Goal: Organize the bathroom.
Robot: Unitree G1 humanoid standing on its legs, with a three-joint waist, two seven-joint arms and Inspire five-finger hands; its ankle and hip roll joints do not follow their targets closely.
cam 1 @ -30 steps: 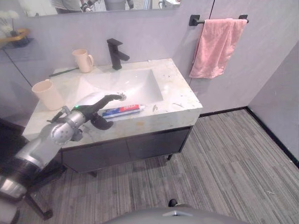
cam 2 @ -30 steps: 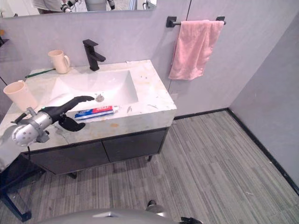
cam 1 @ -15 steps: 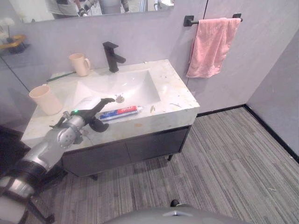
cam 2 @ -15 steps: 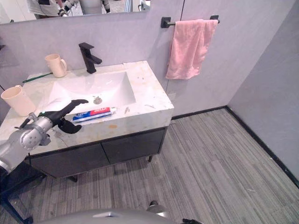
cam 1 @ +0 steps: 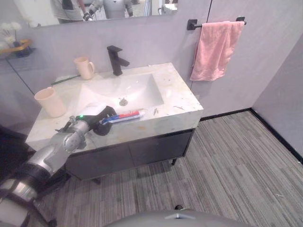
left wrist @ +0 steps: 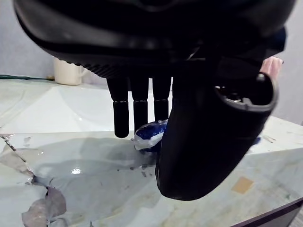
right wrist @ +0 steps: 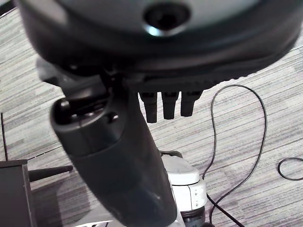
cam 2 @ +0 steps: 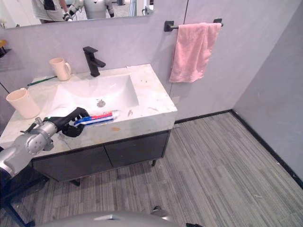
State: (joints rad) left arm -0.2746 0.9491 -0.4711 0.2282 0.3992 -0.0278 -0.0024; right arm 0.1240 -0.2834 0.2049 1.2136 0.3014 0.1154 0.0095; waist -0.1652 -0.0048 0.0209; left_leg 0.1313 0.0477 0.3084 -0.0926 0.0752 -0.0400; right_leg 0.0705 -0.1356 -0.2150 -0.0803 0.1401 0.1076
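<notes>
On the counter's front edge, left hand (cam 2: 71, 124) curls its fingers round the toothpaste tube (cam 2: 97, 117), not yet lifted; both cups (cam 2: 20, 102) await. Right hand (right wrist: 118, 156) hangs relaxed, holding nothing.

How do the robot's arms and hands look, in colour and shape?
The left arm is a silver-grey metallic tube with rounded joints and a small green light near the wrist. Its left hand is dark, almost black, with slim segmented fingers and a thick rounded thumb. The right hand looks the same: dark, with a bulky thumb and short finger stubs beside it.
</notes>
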